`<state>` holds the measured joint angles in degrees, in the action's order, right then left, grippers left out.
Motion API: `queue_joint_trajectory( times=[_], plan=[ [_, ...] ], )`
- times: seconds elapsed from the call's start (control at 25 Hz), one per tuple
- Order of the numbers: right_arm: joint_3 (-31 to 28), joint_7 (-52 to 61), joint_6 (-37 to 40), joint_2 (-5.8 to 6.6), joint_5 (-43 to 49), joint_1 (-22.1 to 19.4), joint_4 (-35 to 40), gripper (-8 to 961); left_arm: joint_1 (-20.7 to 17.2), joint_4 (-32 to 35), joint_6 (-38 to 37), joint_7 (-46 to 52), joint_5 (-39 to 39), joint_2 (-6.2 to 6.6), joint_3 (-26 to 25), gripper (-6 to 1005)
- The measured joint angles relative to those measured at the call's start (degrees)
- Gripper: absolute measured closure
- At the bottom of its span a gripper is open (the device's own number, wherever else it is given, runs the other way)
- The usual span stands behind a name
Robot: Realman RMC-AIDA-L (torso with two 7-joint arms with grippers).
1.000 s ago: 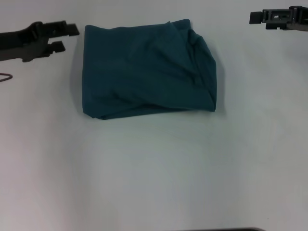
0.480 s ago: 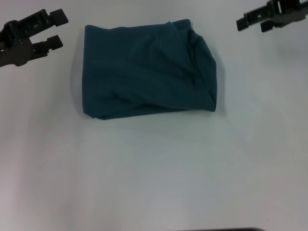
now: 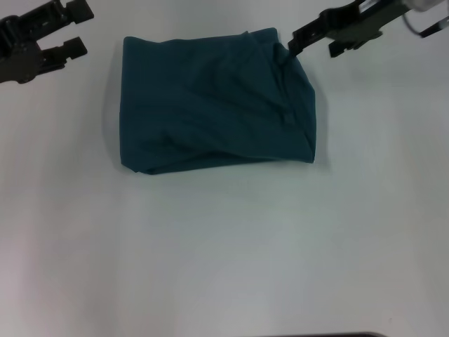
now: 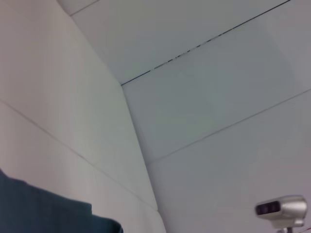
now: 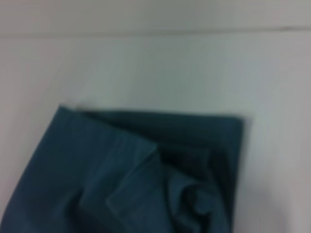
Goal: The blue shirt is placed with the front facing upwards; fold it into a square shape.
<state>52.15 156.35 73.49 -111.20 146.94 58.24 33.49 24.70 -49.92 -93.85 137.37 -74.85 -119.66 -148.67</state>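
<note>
The blue shirt (image 3: pixel 214 105) lies folded into a rough rectangle on the white table, plain teal side up, with bunched folds along its right edge. My right gripper (image 3: pixel 314 43) hovers open at the shirt's far right corner, one fingertip over the cloth edge. That creased corner of the shirt (image 5: pixel 146 174) shows in the lower half of the right wrist view. Off the shirt's far left corner, my left gripper (image 3: pixel 77 28) is open and empty, apart from the cloth. A strip of the shirt (image 4: pixel 48 218) shows in the left wrist view.
White table (image 3: pixel 224 246) spreads all around the shirt. The left wrist view looks up at pale wall panels and a small grey camera (image 4: pixel 282 209).
My right gripper has moved left and nearer, from the far right edge to the shirt's far right corner. The left gripper has drifted farther away and left. The shirt has not moved.
</note>
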Motion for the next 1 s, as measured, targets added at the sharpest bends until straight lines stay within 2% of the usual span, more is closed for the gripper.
queue_joint_trajectory(
  times=[0.24,0.52,0.64,1.0],
  plan=[
    [1.8,1.6,-7.1,-3.13,3.5,2.8,-2.5,8,0.3,0.0,0.1,-0.1,0.0,0.00,-0.7,39],
    [5.4,0.3,-12.1,-5.43,3.6,3.1,-2.5,8,0.2,1.1,0.5,-0.2,0.0,-0.03,-0.9,37],
    [6.0,-0.5,-13.0,-5.93,3.7,2.9,-2.4,8,0.3,1.4,0.5,-0.2,0.0,0.04,-1.3,37],
    [5.7,-2.4,-13.9,-6.19,3.0,2.4,-2.4,9,0.4,1.4,1.2,-0.2,0.0,0.02,-1.5,38]
  ],
)
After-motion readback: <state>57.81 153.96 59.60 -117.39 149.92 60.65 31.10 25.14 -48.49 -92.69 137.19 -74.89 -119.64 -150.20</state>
